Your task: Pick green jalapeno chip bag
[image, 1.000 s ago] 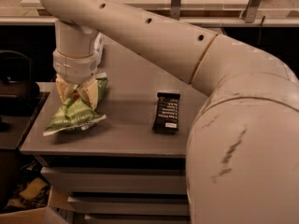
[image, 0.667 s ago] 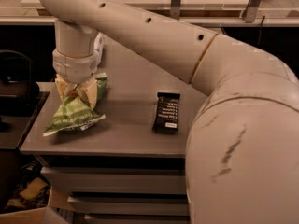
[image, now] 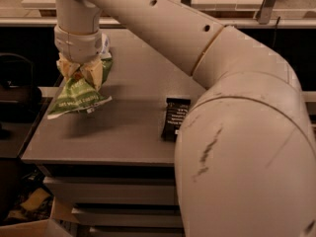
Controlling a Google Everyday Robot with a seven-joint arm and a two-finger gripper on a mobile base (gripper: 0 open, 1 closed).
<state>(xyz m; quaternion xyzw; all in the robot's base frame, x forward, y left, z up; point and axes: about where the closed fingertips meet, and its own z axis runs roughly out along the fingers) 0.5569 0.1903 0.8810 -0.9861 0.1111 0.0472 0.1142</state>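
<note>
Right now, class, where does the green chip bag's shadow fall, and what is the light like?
Camera view: dim, warm light; the gripper, at the left of the table, grips the green chip bag; its shadow lies on the table below, apart from it, suggesting it hangs clear.

Pincer with chip bag above table left; bare top until black packet
</note>
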